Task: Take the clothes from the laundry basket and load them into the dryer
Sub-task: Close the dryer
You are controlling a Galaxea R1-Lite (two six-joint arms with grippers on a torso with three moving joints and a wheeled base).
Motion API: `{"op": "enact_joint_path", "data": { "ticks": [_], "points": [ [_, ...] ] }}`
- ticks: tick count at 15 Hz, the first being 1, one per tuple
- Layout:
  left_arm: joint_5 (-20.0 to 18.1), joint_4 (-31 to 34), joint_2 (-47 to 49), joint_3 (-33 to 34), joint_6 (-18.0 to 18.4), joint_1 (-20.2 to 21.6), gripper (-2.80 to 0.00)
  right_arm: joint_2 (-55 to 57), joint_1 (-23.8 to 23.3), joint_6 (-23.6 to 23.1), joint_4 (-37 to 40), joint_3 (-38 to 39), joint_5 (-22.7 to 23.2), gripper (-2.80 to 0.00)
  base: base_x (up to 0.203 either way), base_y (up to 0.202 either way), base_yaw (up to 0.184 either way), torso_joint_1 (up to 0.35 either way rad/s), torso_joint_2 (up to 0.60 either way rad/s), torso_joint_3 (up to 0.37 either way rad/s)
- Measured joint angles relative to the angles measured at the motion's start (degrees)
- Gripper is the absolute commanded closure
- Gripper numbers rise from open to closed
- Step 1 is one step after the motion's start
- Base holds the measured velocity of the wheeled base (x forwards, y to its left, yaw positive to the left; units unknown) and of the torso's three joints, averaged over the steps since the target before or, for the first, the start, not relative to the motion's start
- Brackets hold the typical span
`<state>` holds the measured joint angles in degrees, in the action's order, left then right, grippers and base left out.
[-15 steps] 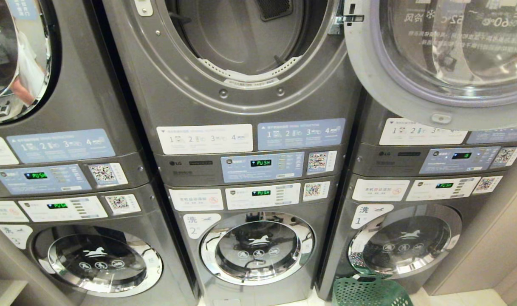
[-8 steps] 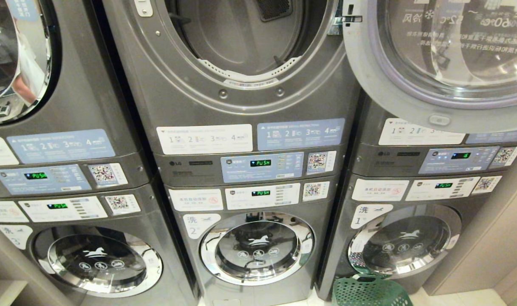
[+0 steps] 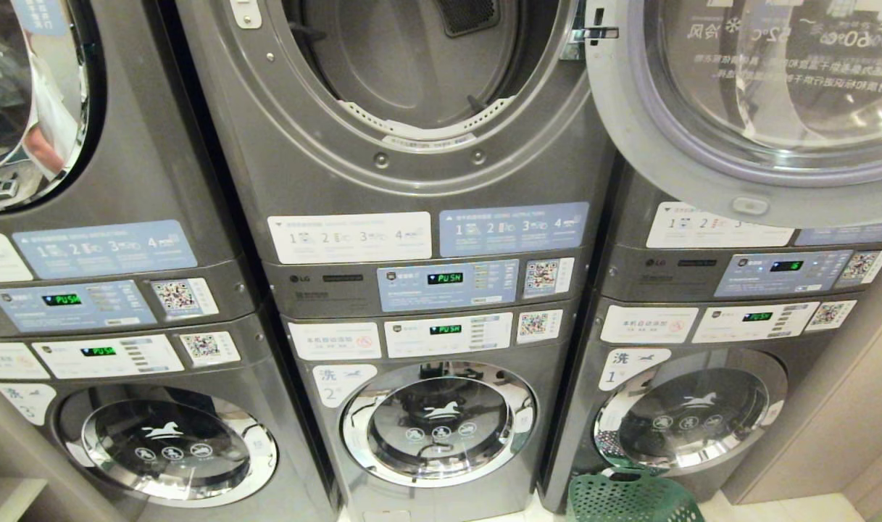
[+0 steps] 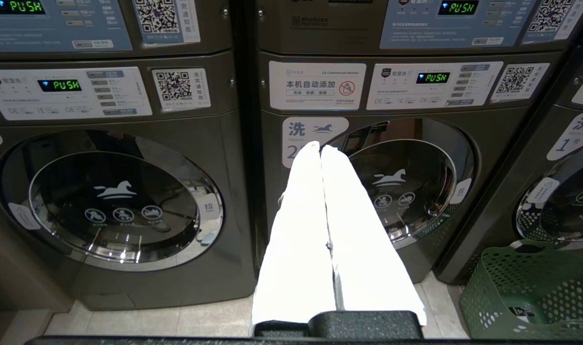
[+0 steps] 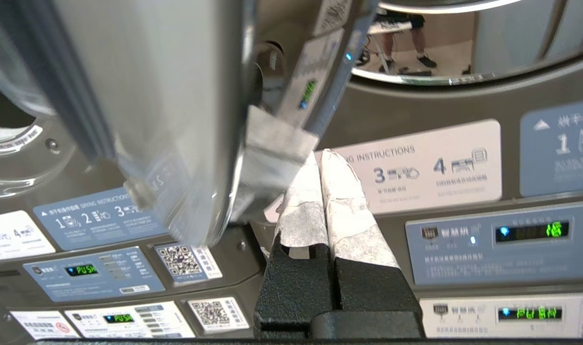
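right gripper [image 5: 321,160] closed, empty, beside the dryer door [image 5: 152,120] (swung open).

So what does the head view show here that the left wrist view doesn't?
Only the head view shows the open dryer drum and its door swung out to the right. Only the left wrist view shows the left gripper, shut and empty, low before washer 2. Both show the green laundry basket on the floor.

Lighting: even, warm indoor light; bright glare on the open dryer door [image 3: 759,109] glass and chrome washer doors [image 3: 438,423]. Right wrist view: near door edge motion-blurred.
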<state>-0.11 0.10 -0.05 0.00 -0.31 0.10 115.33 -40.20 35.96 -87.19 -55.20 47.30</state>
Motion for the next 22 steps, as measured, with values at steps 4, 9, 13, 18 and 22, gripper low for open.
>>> {"op": "enact_joint_path", "data": {
  "ticks": [4,9,13,18,22],
  "points": [
    [0.00,0.00,0.00,0.00,0.01,-0.02,0.00,-1.30,-1.96,0.02,0.04,5.67,-0.04,0.00,0.000,0.000,0.000,0.000,0.00,0.000],
    [-0.02,0.00,0.00,0.00,-0.02,-0.05,0.00,-2.79,-3.91,0.52,0.04,8.61,-0.48,0.00,0.000,0.000,0.000,0.000,0.00,0.000],
    [0.00,-0.02,0.00,0.00,-0.02,-0.05,0.00,-3.79,-2.71,0.48,0.01,5.65,-0.52,0.00,0.000,0.000,0.000,0.000,0.00,0.000],
    [-0.02,0.00,0.00,0.00,-0.02,-0.03,0.00,-4.58,-2.29,0.46,0.26,4.03,-0.55,0.00,0.000,0.000,0.000,0.000,0.00,0.000],
    [-0.02,0.00,0.00,0.00,0.01,-0.05,0.00,-7.58,-2.09,0.48,-0.21,6.13,-0.33,0.00,0.000,0.000,0.000,0.000,0.00,0.000]
  ]
}}
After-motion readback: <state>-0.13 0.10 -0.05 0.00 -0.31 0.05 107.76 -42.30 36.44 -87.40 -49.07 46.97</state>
